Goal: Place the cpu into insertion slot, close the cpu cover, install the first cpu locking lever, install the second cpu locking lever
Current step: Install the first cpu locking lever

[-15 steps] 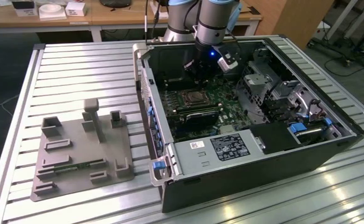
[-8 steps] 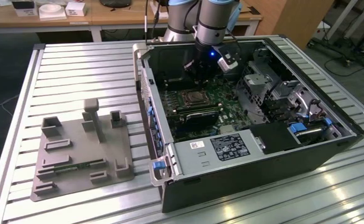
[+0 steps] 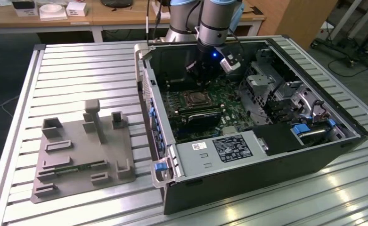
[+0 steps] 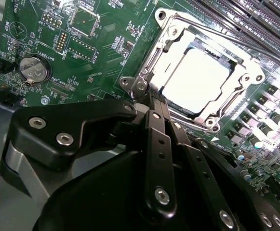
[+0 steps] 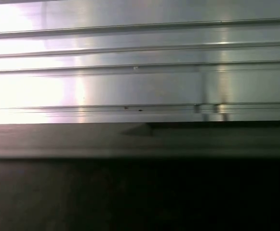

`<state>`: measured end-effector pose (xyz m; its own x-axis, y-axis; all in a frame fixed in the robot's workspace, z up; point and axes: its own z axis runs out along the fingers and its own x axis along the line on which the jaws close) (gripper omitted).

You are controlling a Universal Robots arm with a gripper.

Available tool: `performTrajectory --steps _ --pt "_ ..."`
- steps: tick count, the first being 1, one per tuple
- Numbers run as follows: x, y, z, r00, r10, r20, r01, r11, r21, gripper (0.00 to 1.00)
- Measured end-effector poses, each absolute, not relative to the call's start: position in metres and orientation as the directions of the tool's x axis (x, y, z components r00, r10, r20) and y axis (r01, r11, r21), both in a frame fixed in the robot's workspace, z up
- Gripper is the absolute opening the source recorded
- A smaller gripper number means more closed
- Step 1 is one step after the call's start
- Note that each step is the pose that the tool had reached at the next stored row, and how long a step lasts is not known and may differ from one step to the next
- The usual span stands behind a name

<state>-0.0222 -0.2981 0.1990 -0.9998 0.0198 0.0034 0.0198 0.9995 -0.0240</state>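
The cpu (image 4: 195, 79) lies flat in its socket on the green motherboard (image 4: 38, 29), its pale metal top showing through the open centre of the cpu cover (image 4: 176, 33). The silver cover is down over the chip. A thin lever rod (image 4: 236, 41) runs along one side of the socket. My gripper (image 4: 154, 103) is shut, with its black fingertips right at one corner of the socket; nothing shows between them. In the exterior view the gripper (image 3: 200, 75) reaches down into the open computer case (image 3: 171, 160), just behind the socket (image 3: 196, 98).
The case stands on a slatted aluminium table (image 3: 77, 66), also seen in the first wrist view (image 5: 140, 62). A grey fixture tray (image 3: 77, 150) lies to the exterior view's left. Inside the case are a white-labelled power box (image 3: 231, 147), drive cages (image 3: 272, 89) and a coin battery (image 4: 33, 68).
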Motion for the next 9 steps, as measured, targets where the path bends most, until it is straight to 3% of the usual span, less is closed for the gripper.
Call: performTrajectory --steps 9 --pt "-0.0222 -0.2982 0.1955 -1.000 0.020 0.003 0.020 0.999 -0.034 0.10"
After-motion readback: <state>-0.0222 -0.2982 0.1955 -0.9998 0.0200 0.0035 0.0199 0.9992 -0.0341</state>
